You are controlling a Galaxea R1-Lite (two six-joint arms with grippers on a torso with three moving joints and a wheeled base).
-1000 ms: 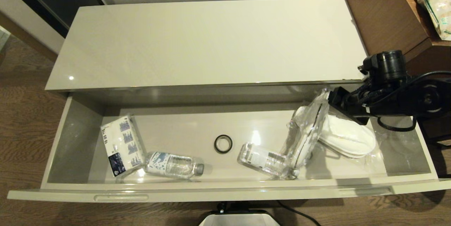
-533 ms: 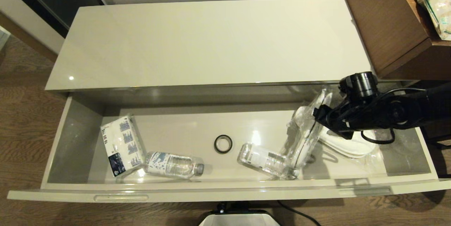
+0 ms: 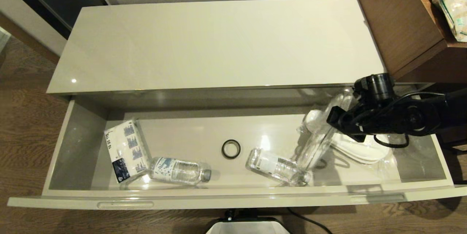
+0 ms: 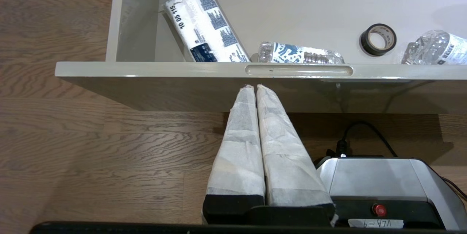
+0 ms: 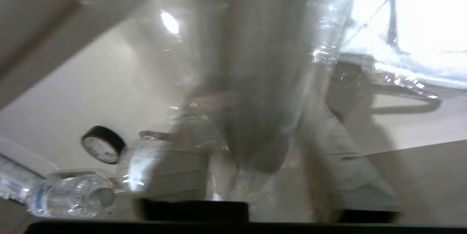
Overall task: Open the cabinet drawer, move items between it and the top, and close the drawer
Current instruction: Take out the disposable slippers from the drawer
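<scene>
The left gripper (image 4: 251, 87) hung parked just outside the wide, shallow, glossy beige-grey cabinet drawer (image 3: 233, 198), its cloth-wrapped fingers (image 4: 239, 142) pressed together below the left recessed handle slot (image 4: 299, 70). The drawer stood pulled fully open. Along its front wall lay a small clear water bottle with a grey cap and white-blue label (image 3: 179, 171), its base beside a white-and-blue tissue pack (image 3: 126, 149) near the drawer's left end. Further right, a second clear water bottle (image 3: 275, 167) lay angled at the front wall, touching the lower end of a clear-plastic-wrapped white slipper pair (image 3: 316, 137) that stood tilted on edge. Just behind the bottles, mid-floor, sat a small black ring of tape (image 3: 231, 149). At the drawer's right end a second white slipper pair in clear plastic (image 3: 359, 148) lay flat, partly hidden under the black right arm. The right gripper (image 3: 334, 117) met the upper edge of the tilted pair; in the wrist view plastic film covered the fingers, so whether they had clamped it I cannot tell. Beyond, the large glossy cream-beige top (image 3: 219, 44) spread to the wall, a brown wooden unit (image 3: 401, 22) against its right edge.
</scene>
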